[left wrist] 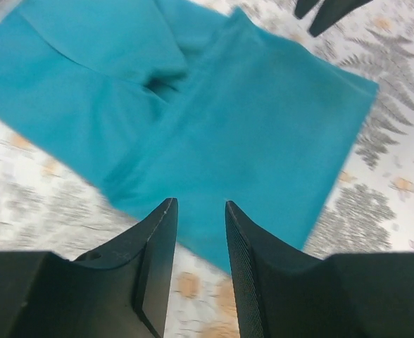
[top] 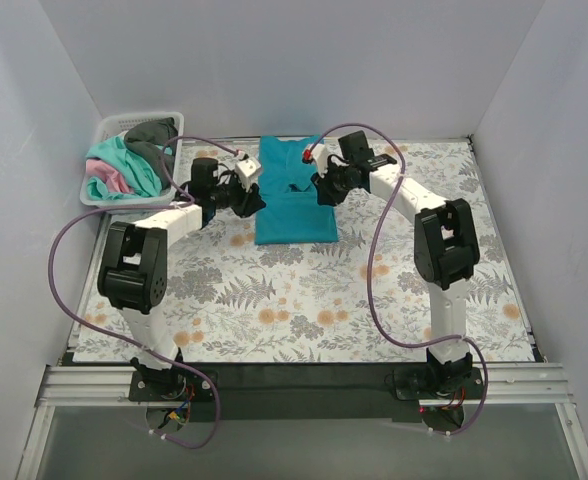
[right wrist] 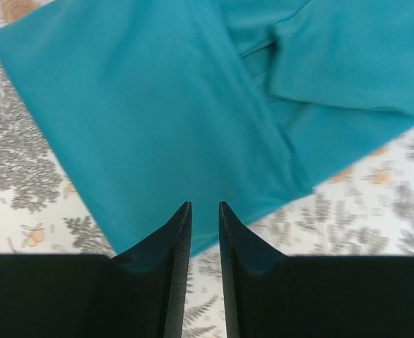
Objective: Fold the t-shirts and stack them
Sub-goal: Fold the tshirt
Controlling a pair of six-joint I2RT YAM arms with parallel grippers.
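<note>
Black-fingered left gripper (left wrist: 200,203) hovers at the left edge of the teal-blue t-shirt (top: 292,195); we log its jaws narrowly parted with nothing between them. The right gripper (right wrist: 205,204) is at the shirt's right edge, its jaws a slimmer slit, also empty. The shirt lies flat on the floral table cover (top: 304,300), its sleeves folded in. Beyond its left side, a white basket (top: 109,125) holds a mint-green shirt (top: 124,165), a pink shirt (top: 102,186) and a dark grey shirt (top: 152,130), heaped.
</note>
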